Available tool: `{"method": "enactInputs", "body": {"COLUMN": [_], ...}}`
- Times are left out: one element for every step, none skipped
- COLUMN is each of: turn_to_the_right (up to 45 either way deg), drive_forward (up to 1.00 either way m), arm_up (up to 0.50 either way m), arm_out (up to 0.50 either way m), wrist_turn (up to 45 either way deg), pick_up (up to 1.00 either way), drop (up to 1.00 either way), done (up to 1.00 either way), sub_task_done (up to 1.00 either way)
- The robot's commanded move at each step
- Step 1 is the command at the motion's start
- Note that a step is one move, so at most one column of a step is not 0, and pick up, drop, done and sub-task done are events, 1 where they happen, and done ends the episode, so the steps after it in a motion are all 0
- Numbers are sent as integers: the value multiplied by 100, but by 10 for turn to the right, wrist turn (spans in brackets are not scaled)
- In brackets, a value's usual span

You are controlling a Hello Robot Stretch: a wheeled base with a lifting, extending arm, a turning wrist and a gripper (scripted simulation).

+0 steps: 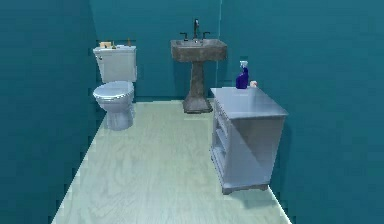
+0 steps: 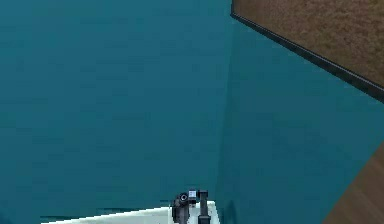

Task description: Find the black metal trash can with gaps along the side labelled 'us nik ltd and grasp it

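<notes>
At the bottom edge of the arm side view, just right of the middle, sits my gripper [image 2: 186, 207], a small dark shape at the end of the arm. Only pale floor [image 2: 120, 216] and the teal wall [image 2: 110, 100] lie behind its far end, so it holds nothing.
This is a small teal bathroom with pale plank flooring [image 1: 160, 165]. A white toilet [image 1: 115, 88] stands at the back left and a brown pedestal sink [image 1: 198, 62] at the back wall. A white cabinet [image 1: 247, 140] on the right carries a blue spray bottle [image 1: 242, 75]. A brown panel [image 2: 320, 35] crosses the arm side view's upper right.
</notes>
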Motion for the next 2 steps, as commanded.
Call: {"method": "enactInputs", "body": {"turn_to_the_right": [0, 0], "drive_forward": [0, 0], "arm_up": [0, 0], "arm_out": [0, 0], "wrist_turn": [450, 450], "pick_up": [0, 0], "drop": [0, 0], "done": [0, 0], "sub_task_done": [0, 0]}}
